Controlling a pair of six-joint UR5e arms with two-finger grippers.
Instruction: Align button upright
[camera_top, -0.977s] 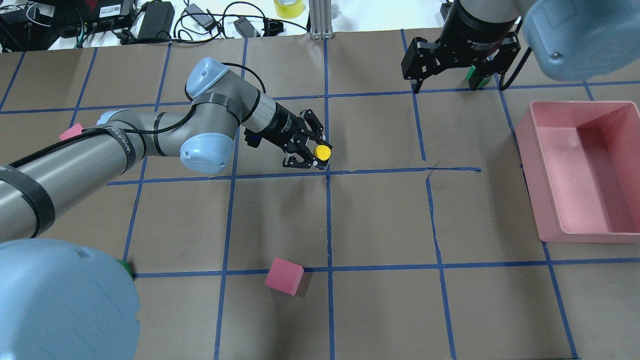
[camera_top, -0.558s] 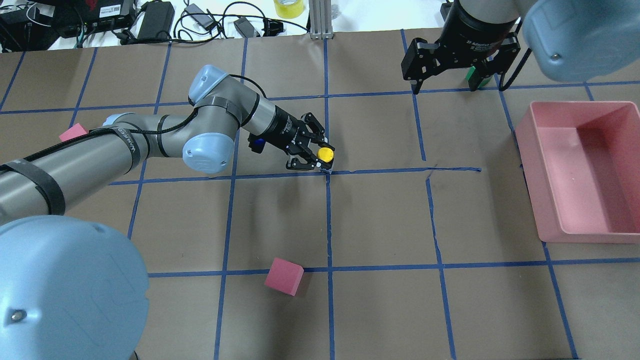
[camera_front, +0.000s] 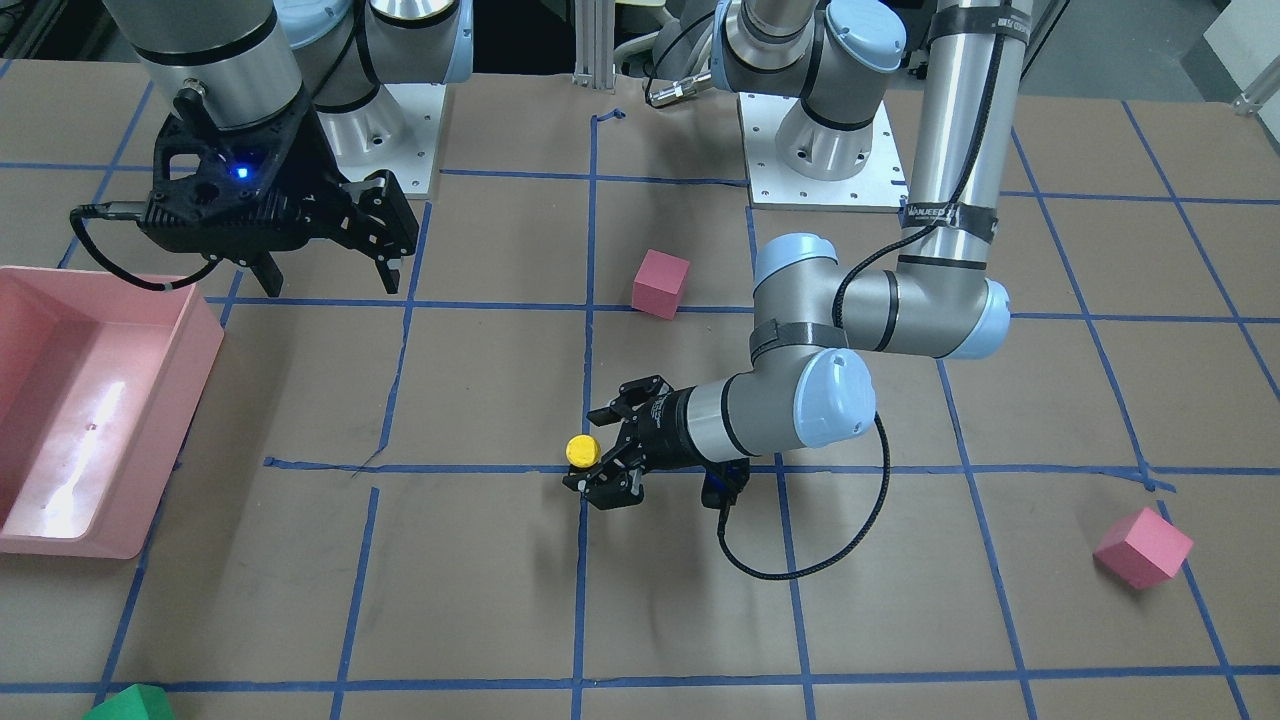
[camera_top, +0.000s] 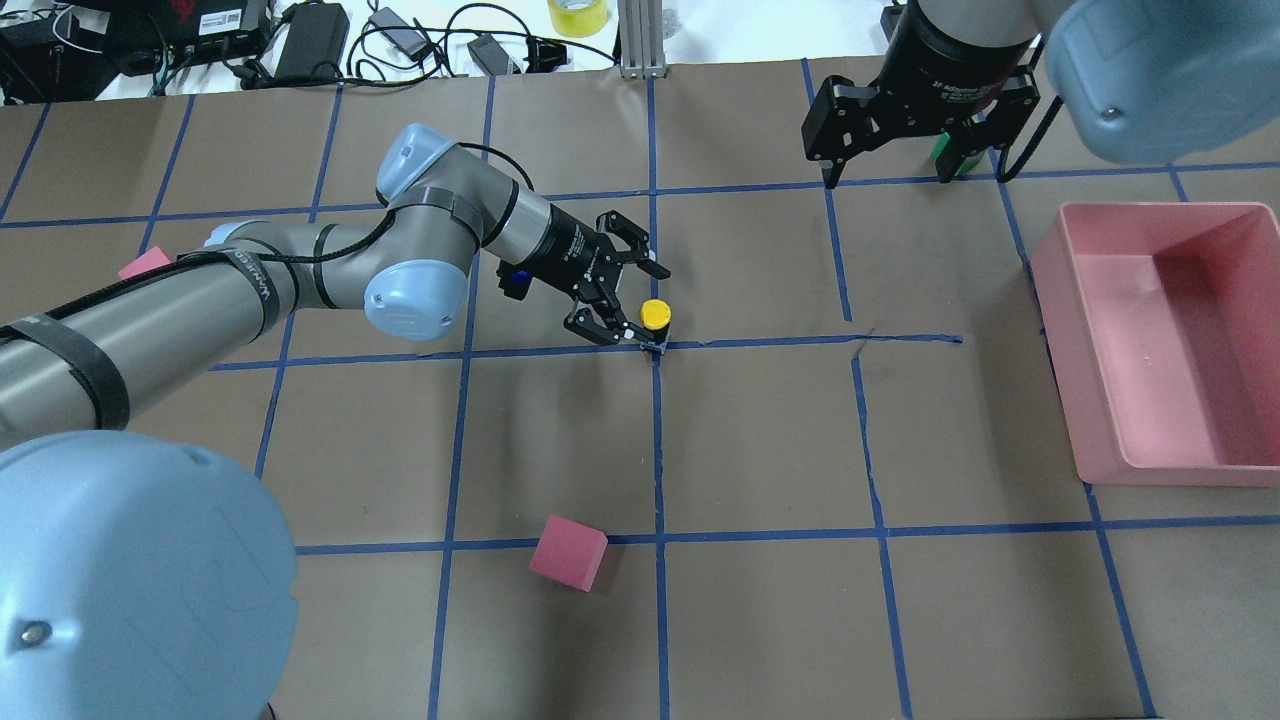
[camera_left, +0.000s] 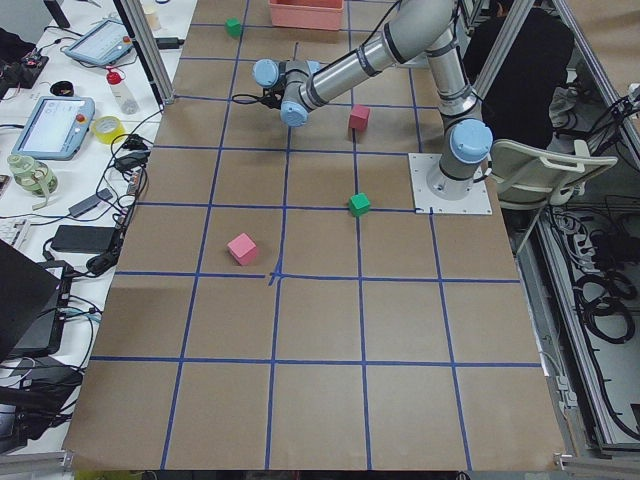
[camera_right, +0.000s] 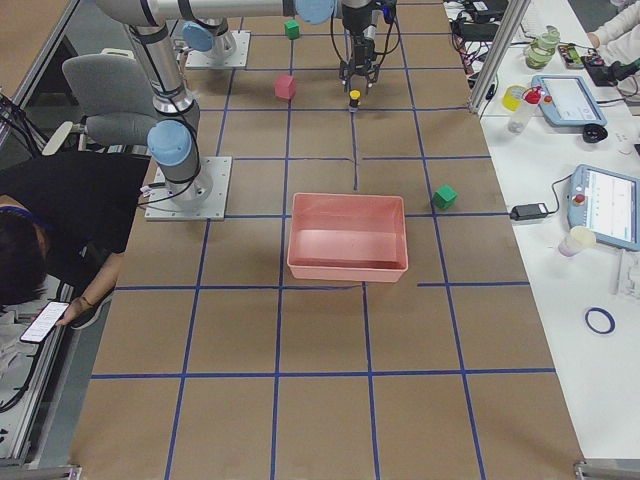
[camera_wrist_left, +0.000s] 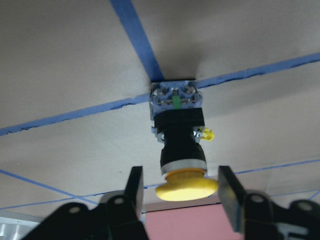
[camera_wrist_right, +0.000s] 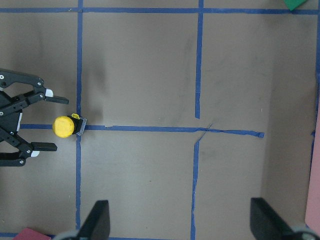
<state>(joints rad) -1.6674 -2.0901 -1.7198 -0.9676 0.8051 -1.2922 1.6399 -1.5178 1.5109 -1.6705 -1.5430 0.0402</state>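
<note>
The button (camera_top: 655, 314) stands upright on its black-and-silver base at a blue tape crossing, yellow cap on top. It also shows in the front view (camera_front: 581, 450), the right wrist view (camera_wrist_right: 64, 126) and the left wrist view (camera_wrist_left: 183, 150). My left gripper (camera_top: 651, 305) is held tilted a little above the table beside it, open, with one finger (camera_wrist_left: 134, 186) on each side of the cap and a gap on both sides. My right gripper (camera_top: 887, 178) is open and empty, held high over the far right of the table.
A pink bin (camera_top: 1050, 262) stands at the right edge. One pink cube (camera_top: 568, 552) lies near the front, another (camera_top: 143, 265) at the left beside my left arm. A green cube (camera_top: 945, 152) sits behind my right gripper. Cables and power bricks lie along the far edge.
My left gripper was shut on the button one second ago; it has opened and let go. The button now stands on the tape crossing. The right arm has not moved.
</note>
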